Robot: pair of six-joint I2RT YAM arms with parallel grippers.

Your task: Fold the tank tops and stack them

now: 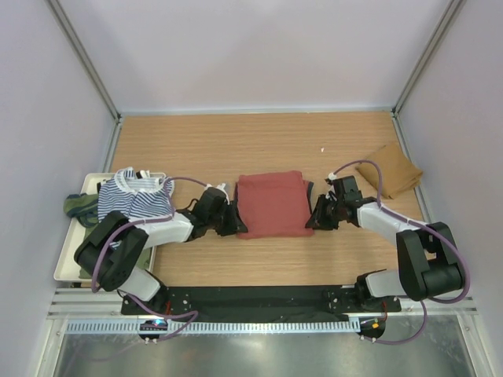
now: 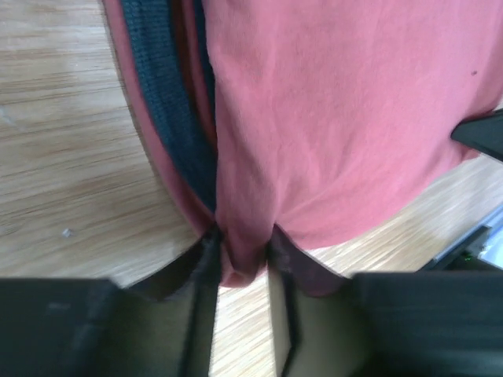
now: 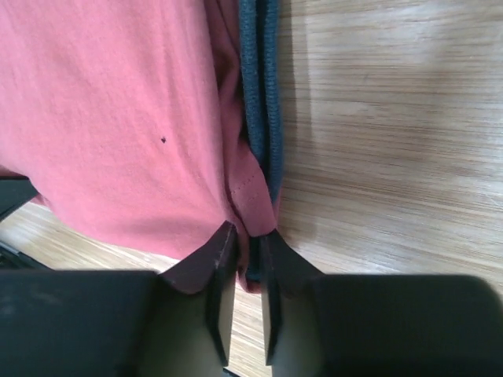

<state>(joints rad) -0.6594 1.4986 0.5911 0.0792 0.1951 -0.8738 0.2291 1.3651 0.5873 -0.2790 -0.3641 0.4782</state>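
The rust-red tank top (image 1: 272, 204) lies folded into a rectangle at the table's middle; navy trim shows at its edges. My left gripper (image 1: 233, 221) is shut on its near left corner; the left wrist view shows the red cloth (image 2: 330, 118) pinched between the fingers. My right gripper (image 1: 316, 217) is shut on its near right corner, with red cloth (image 3: 118, 118) and navy trim (image 3: 258, 94) between the fingers. The tan-brown top (image 1: 391, 169) lies folded at the back right. The striped top (image 1: 134, 196) and the olive top (image 1: 80, 206) lie crumpled at the left.
A white tray (image 1: 67, 263) at the left edge holds the striped and olive tops. Grey walls enclose the wooden table (image 1: 236, 145) at the back and both sides. A black rail (image 1: 251, 298) runs along the near edge.
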